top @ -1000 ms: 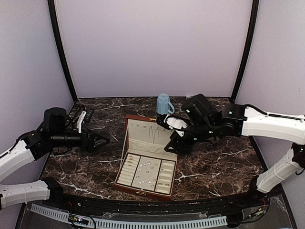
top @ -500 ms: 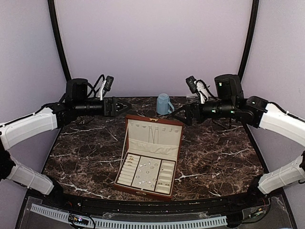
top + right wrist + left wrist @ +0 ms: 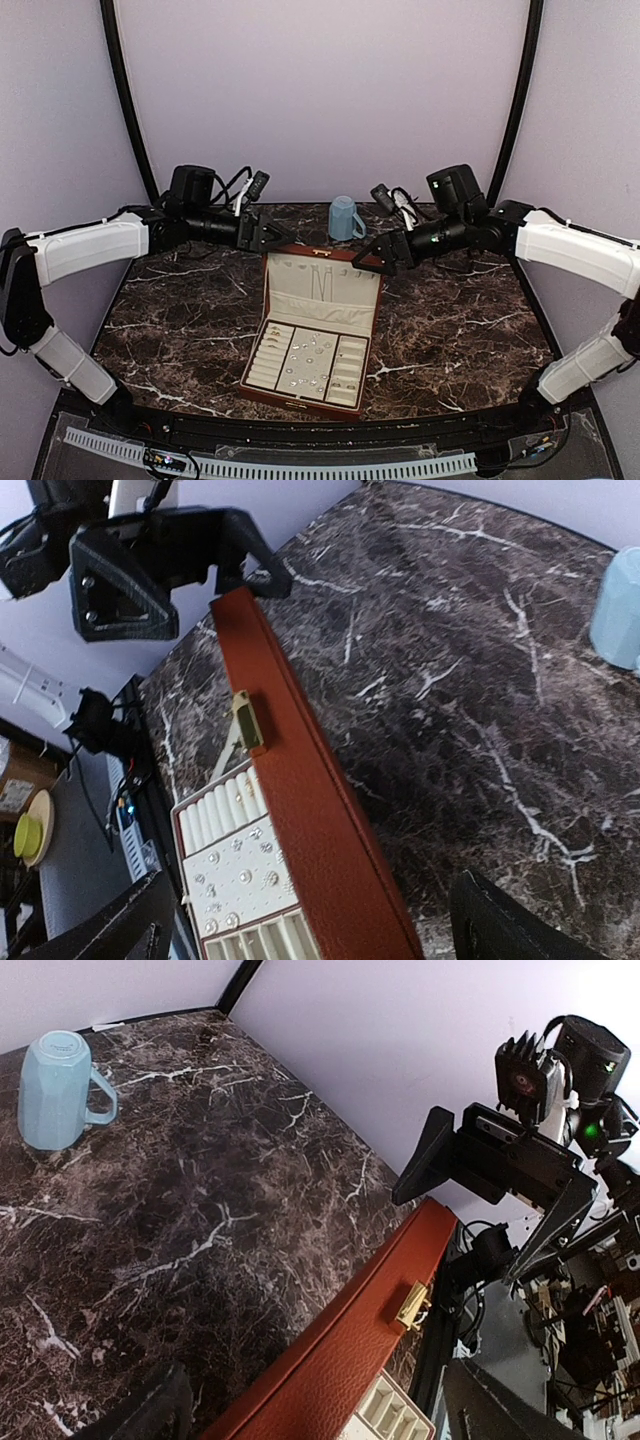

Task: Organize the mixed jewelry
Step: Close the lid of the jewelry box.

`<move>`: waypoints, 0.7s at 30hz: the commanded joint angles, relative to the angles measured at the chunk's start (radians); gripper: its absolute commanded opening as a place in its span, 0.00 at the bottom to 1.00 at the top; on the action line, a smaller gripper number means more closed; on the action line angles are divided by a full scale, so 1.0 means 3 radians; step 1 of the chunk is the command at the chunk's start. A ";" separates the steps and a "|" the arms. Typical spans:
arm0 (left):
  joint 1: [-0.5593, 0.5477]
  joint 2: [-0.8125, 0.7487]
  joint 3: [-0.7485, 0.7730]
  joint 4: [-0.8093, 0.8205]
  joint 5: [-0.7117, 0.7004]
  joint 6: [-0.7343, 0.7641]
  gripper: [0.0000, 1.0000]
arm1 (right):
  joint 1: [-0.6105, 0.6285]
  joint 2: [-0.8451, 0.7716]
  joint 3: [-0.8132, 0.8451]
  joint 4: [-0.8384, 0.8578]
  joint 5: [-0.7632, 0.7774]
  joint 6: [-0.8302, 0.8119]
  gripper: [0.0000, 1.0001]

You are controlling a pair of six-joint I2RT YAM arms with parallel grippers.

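Observation:
The reddish-brown box (image 3: 297, 400) stands open at the table's middle, its cream-lined lid (image 3: 322, 290) upright. Several tiny silvery jewelry pieces (image 3: 308, 358) lie on the middle panel of its cream slotted tray (image 3: 262, 362). They also show in the right wrist view (image 3: 232, 872). My left gripper (image 3: 272, 238) is open at the lid's top left corner. My right gripper (image 3: 368, 262) is open at the top right corner. In both wrist views the lid's back (image 3: 340, 1355) (image 3: 315, 815) with its gold clasp (image 3: 412, 1305) (image 3: 247, 720) lies between my spread fingers. Contact cannot be told.
A pale blue mug (image 3: 345, 218) stands upside down behind the box near the back wall; it also shows in the left wrist view (image 3: 55, 1090) and the right wrist view (image 3: 620, 605). The dark marble table (image 3: 470, 330) ends at black corner posts (image 3: 130, 110).
One second ago both arms were low beside the box. Half a second ago they were raised at the back. Now both grippers have come inward and down to the lid's top corners.

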 commanded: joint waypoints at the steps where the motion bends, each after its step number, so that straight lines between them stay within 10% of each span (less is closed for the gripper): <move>1: -0.0024 -0.0177 0.0101 -0.0480 0.0336 0.0330 0.89 | 0.0015 0.0007 0.0080 -0.0175 -0.0567 -0.0221 0.96; 12: -0.0044 -0.1005 -0.0331 -0.1054 0.1104 0.0642 0.89 | 0.0568 0.0137 0.0261 -0.0831 -0.1024 -0.0501 0.88; 21: -0.0246 -0.1760 -0.0593 -0.1281 -0.0294 0.0416 0.69 | 0.0946 -0.0335 -0.0439 0.0531 -0.0215 0.0480 0.68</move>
